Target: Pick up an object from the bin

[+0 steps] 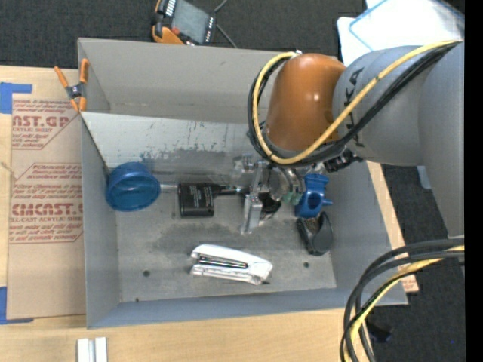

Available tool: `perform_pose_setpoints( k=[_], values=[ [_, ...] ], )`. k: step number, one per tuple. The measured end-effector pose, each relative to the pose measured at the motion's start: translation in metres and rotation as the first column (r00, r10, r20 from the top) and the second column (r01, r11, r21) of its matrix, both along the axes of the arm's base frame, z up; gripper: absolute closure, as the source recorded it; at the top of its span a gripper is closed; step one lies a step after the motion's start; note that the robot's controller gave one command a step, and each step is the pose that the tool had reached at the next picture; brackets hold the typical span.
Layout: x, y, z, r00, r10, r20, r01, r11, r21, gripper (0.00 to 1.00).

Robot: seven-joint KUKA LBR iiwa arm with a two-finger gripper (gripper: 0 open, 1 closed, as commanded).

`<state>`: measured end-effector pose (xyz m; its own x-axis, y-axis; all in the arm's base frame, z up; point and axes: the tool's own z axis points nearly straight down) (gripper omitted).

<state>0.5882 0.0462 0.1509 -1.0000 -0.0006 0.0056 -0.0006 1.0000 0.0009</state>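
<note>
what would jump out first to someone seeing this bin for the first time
The big grey arm with its orange cover reaches in from the right, its end effector low over the middle of the bin. Next the eye goes to the round blue lid at the bin's left. After that comes what looks like a white stapler lying alone near the front wall.

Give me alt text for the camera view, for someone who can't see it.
A robot arm's gripper hangs low in a grey metal bin, just right of a small black block. A blue round lid lies at left, a white stapler toward the view's bottom.
</note>
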Motion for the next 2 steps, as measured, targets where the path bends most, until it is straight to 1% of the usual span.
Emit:
perform_pose_setpoints(
  k=[1,2],
  values=[
    [0.002,0.000,0.005,1.000,-0.001,0.007,0.001,1.000,0.000,0.00],
    [-0.076,-0.005,-0.079,1.000,-0.029,0.001,0.029,1.000,0.002,0.00]
  ],
)
